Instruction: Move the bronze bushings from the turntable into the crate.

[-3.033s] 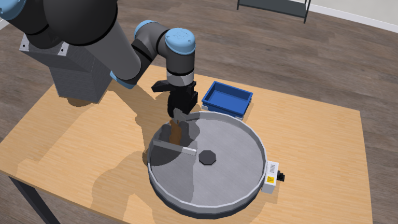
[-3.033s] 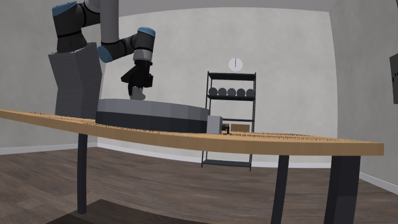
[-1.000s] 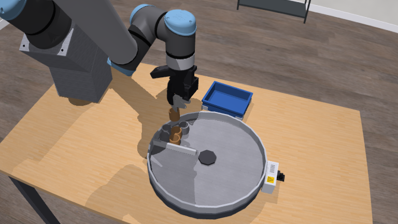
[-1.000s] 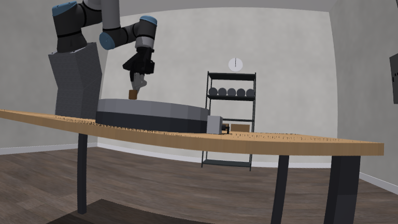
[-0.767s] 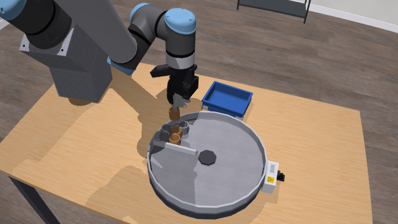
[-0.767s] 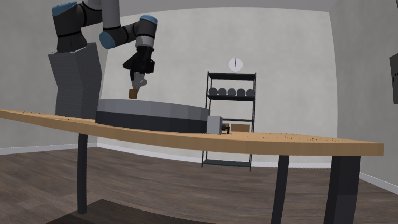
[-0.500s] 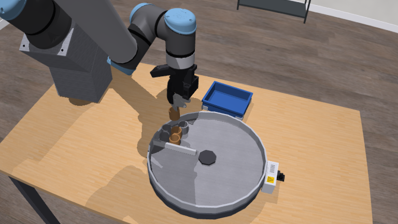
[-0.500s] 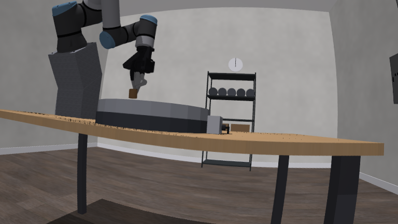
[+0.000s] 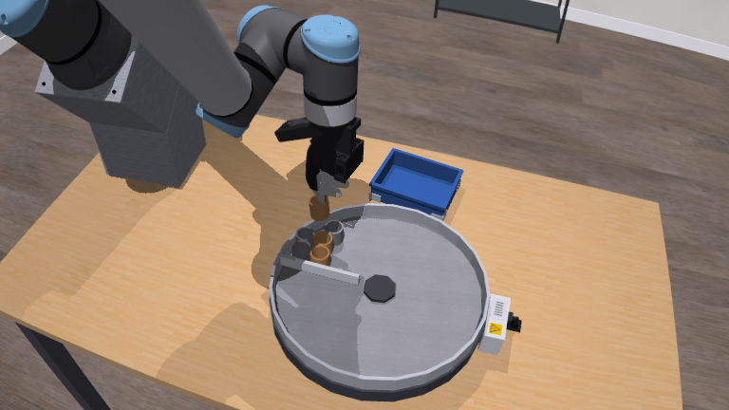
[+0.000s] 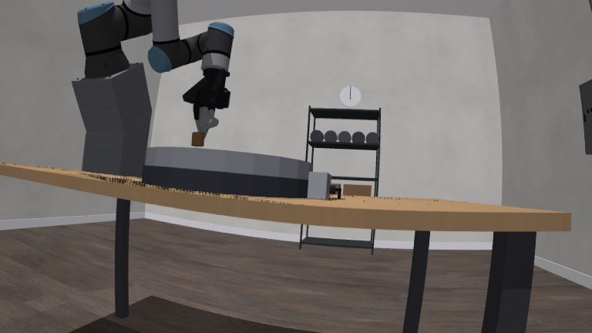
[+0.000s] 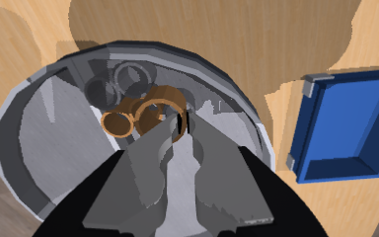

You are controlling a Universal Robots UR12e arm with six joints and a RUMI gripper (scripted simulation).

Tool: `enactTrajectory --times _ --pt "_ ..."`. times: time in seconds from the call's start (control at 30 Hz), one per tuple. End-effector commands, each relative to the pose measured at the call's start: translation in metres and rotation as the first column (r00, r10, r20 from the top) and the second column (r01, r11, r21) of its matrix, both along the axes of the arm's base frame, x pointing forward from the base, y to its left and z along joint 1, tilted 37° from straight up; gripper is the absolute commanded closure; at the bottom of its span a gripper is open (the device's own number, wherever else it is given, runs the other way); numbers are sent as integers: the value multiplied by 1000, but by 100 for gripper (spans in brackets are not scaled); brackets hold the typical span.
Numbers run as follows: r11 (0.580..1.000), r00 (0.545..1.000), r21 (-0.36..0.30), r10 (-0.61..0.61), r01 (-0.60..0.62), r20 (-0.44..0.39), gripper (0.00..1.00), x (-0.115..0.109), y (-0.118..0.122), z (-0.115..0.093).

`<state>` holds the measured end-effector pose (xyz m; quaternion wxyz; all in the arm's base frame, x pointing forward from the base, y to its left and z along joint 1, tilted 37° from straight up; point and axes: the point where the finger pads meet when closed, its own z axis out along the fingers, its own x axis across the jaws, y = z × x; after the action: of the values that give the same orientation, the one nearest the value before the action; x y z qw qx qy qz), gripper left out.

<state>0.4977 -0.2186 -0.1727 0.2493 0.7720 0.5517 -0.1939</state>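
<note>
My gripper (image 9: pixel 324 193) is shut on the wall of a bronze bushing (image 9: pixel 318 208) and holds it just above the far left rim of the grey turntable (image 9: pixel 379 298). The held bushing also shows in the side view (image 10: pixel 198 139) and in the wrist view (image 11: pixel 160 115). Two more bronze bushings (image 9: pixel 322 247) stand on the turntable behind a grey bar (image 9: pixel 328 272), next to three steel bushings (image 9: pixel 306 240). The blue crate (image 9: pixel 416 180) stands empty on the table to the right of the gripper, and it shows at the right edge of the wrist view (image 11: pixel 336 128).
A black octagonal hub (image 9: pixel 379 287) sits at the turntable's centre. A white control box (image 9: pixel 496 324) is fixed to the turntable's right side. The robot's grey pedestal (image 9: pixel 137 115) stands at the table's back left. A dark shelf (image 10: pixel 342 176) stands by the far wall.
</note>
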Motion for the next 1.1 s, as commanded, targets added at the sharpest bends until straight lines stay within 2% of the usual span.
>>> enactTrajectory --times 0.0,0.57,0.9,0.97,1.07 --pt "1000 1000 0 0 0 1 100 0 0 0" --pt "1000 1000 0 0 0 1 100 7 7 -5" --pt "1000 1000 0 0 0 1 100 42 42 -32" --pt "1000 1000 0 0 0 1 100 42 42 -32" --pt "1000 1000 0 0 0 1 100 59 59 -45"
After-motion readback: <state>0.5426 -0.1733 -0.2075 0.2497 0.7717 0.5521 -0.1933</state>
